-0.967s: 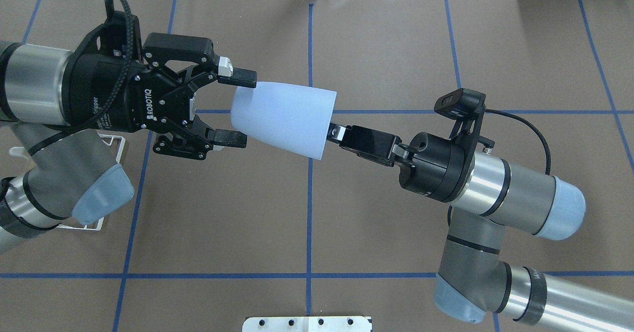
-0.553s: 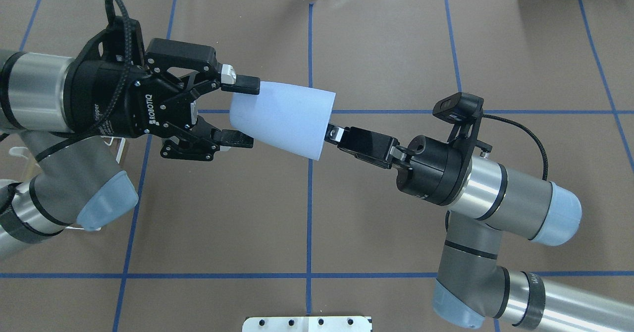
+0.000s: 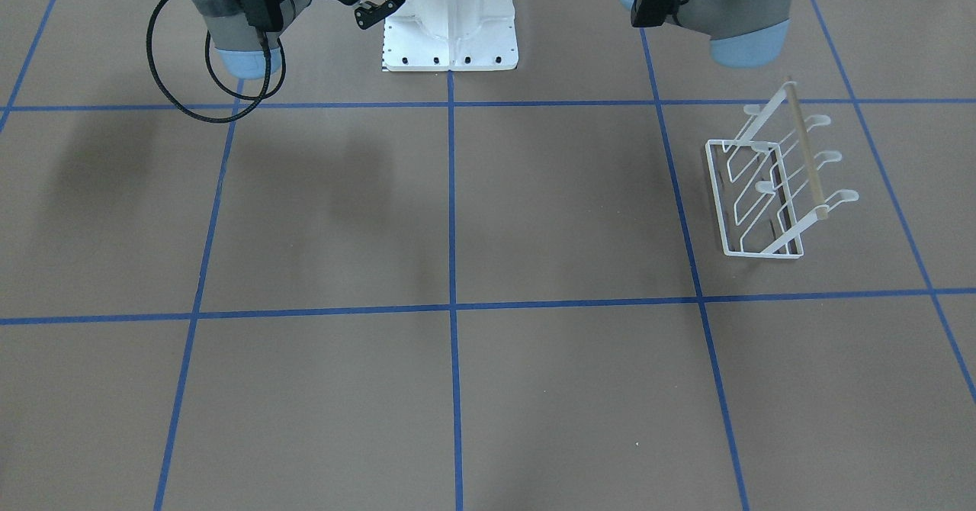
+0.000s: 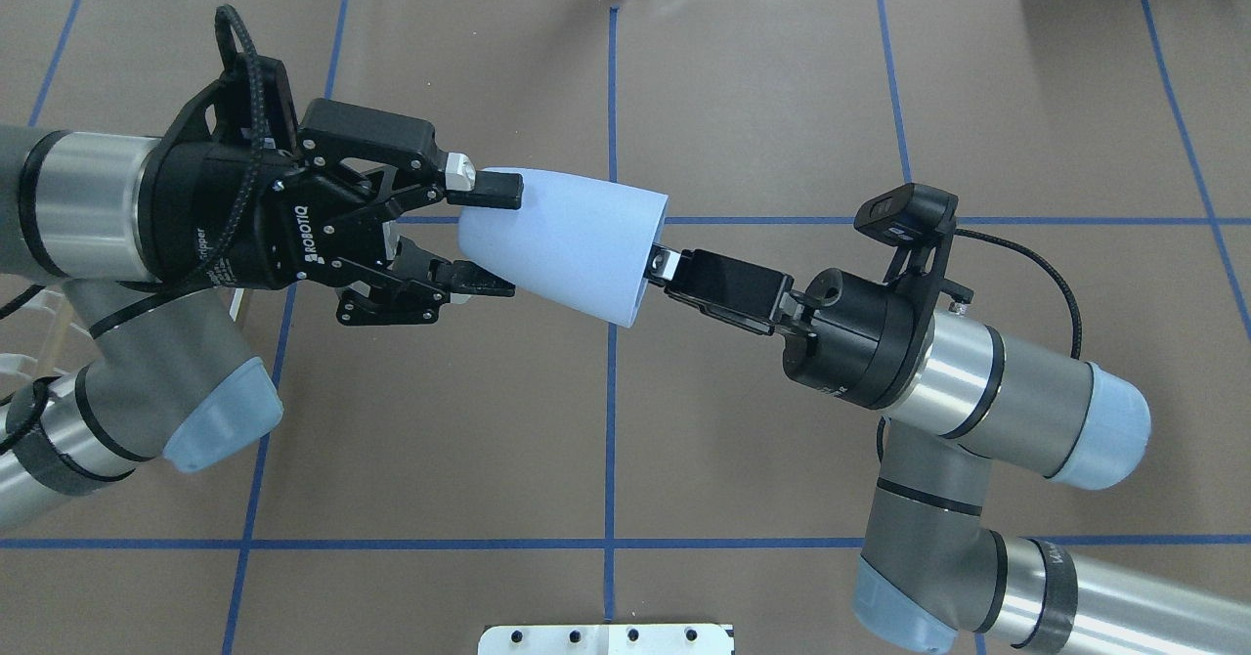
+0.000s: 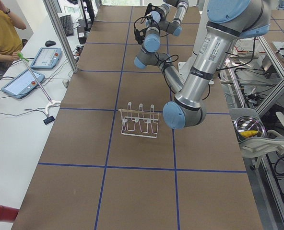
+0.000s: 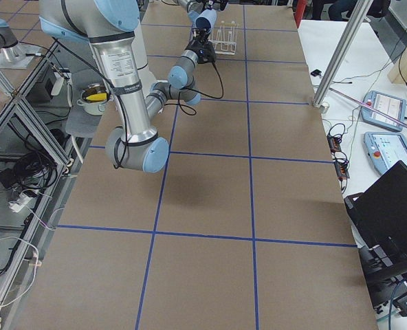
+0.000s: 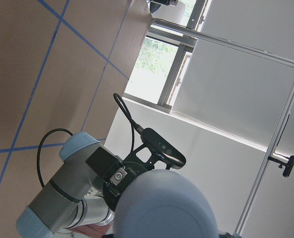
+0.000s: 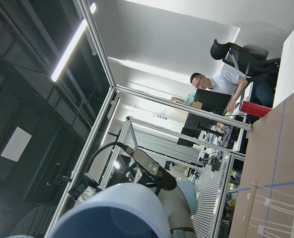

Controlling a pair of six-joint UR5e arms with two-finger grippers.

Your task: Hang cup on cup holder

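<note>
Two ends: R pincer (image 4: 657,262) opens at cup (image 4: 567,240) rim, L pincer (image 4: 486,238) straddles base, grip I can't confirm; rack (image 3: 806,152) by table's (image 4: 782,98) L edge.

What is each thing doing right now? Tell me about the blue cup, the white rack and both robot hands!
cup: up in the air, lying sideways, held at the narrow end.
cup holder: standing on the table, prongs empty.
left gripper: fingers pressed on the cup's narrow end, looks shut on it.
right gripper: opening at the cup's wide rim.
</note>
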